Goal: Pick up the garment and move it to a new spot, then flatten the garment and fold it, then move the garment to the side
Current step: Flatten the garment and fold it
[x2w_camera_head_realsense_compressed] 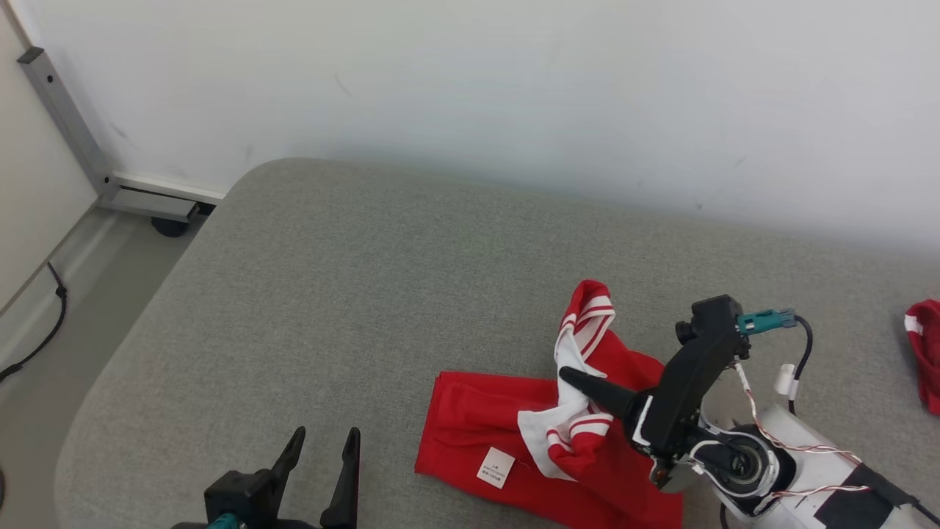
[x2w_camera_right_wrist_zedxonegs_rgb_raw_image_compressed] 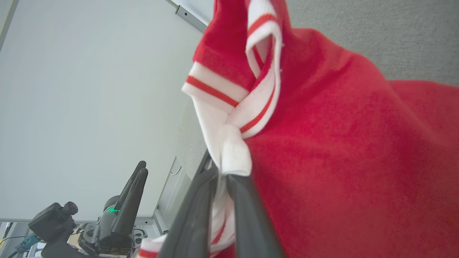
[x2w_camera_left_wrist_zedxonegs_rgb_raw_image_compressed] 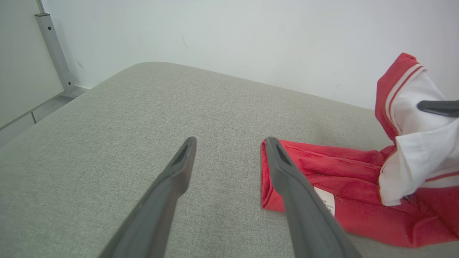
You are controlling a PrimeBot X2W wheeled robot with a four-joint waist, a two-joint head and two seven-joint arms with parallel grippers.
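A red garment with white striped trim lies crumpled on the near right part of a grey fabric-covered worktop. Its lower edge is cut off by the frame, and the right arm hides part of it. The right gripper is clenched on a raised fold of the white trim, fingertips partly buried in cloth. The left gripper hovers released, just left of the garment. Another red item is cut off at the right edge.
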